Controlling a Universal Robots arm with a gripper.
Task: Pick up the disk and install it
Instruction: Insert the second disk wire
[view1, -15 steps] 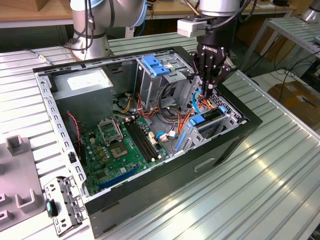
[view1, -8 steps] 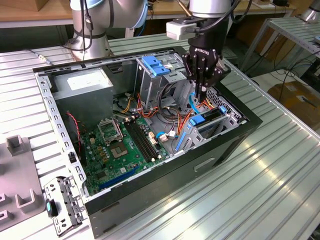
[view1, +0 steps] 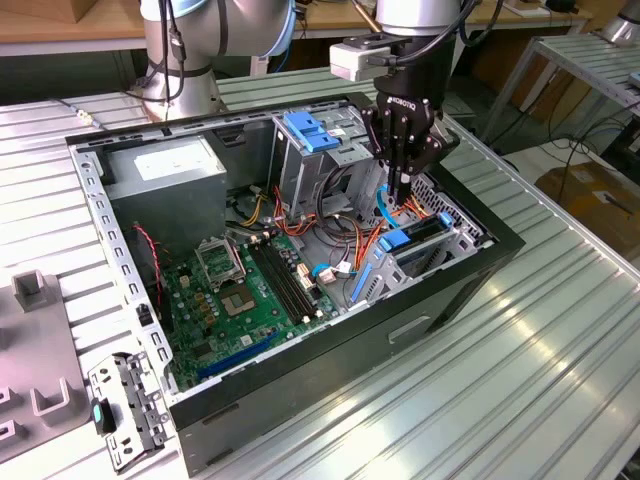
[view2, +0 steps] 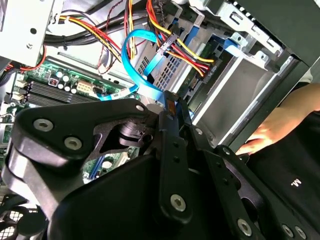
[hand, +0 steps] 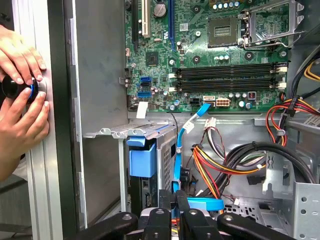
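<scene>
Cataloguing the open computer case (view1: 330, 350) as we find it; gripper (view1: 400, 195) lowered into the drive end at the exterior view's right, fingers (hand: 165, 217) drawn narrow, nearly together, with the blue data cable held between them; disk (view1: 418, 238) lying in the low drive cage (view1: 455, 245) just below the fingertips, blue carrier rail (hand: 142, 160) facing out, which we judge to mean it is seated or very nearly so; red-yellow power leads (hand: 210, 165) hanging loose beside the cage; motherboard (view1: 230, 290) and grey power supply (view1: 165, 175) well apart; a person's hands (hand: 20, 100) resting on a black knob outside the case wall, presumably supervising.
</scene>
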